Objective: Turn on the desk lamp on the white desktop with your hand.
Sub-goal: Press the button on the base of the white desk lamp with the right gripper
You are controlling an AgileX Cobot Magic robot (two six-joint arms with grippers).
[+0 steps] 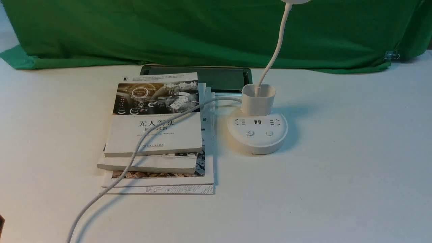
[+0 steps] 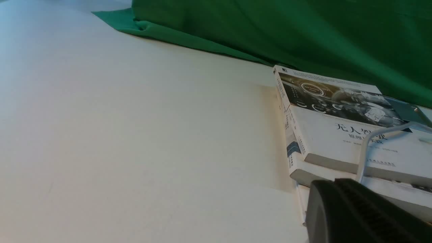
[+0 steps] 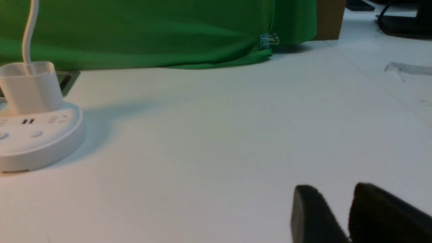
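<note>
The white plastic desk lamp (image 1: 257, 130) stands upright on the white matte worktop (image 1: 337, 168), just right of the stacked books (image 1: 157, 135), buttons facing the robot, gooseneck rising backward-right; right black gripper (image 3: 349, 216) jaws slightly parted, left gripper (image 2: 354, 212) unclear

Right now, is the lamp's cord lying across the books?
Yes: in the front view the white cord runs from the lamp over the top book down onto the desktop.

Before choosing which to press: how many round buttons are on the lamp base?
2, on the desk lamp's base front: power-symbol button toward the books, plain button beside it.
</note>
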